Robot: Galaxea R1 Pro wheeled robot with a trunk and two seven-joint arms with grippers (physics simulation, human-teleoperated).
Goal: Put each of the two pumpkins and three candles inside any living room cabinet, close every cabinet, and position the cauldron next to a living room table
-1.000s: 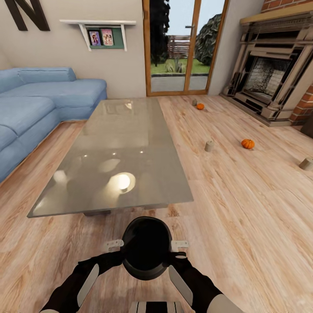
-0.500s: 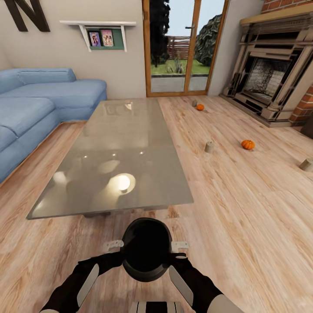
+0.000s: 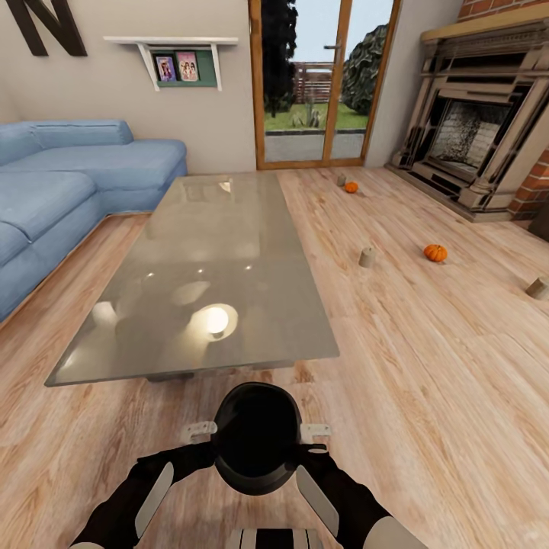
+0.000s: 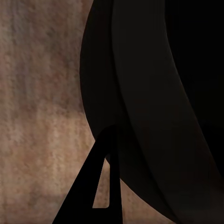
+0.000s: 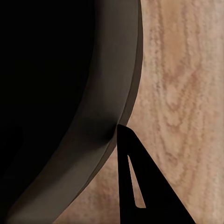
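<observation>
I hold the black cauldron (image 3: 256, 436) low over the floor, just before the glass table's (image 3: 229, 252) near end. My left gripper (image 3: 200, 431) and right gripper (image 3: 314, 432) are shut on opposite sides of its rim. The wrist views show the cauldron wall (image 4: 154, 93) (image 5: 56, 93) with one outer finger (image 4: 100, 186) (image 5: 140, 186) against it. Two orange pumpkins (image 3: 351, 187) (image 3: 435, 252) sit on the floor to the right. Three beige candles (image 3: 341, 180) (image 3: 367, 257) (image 3: 537, 287) stand among them. A dark sliver (image 3: 543, 221) at the right edge may be the cabinet; I cannot tell.
A blue corner sofa (image 3: 69, 191) runs along the left. Glass patio doors (image 3: 324, 84) are at the back, and an ornate fireplace (image 3: 473, 130) with brick stands at the right. Open wood floor (image 3: 427, 366) stretches right of the table.
The whole picture has shifted very slightly, so the camera has moved a little. Both grippers keep the same hold on the cauldron.
</observation>
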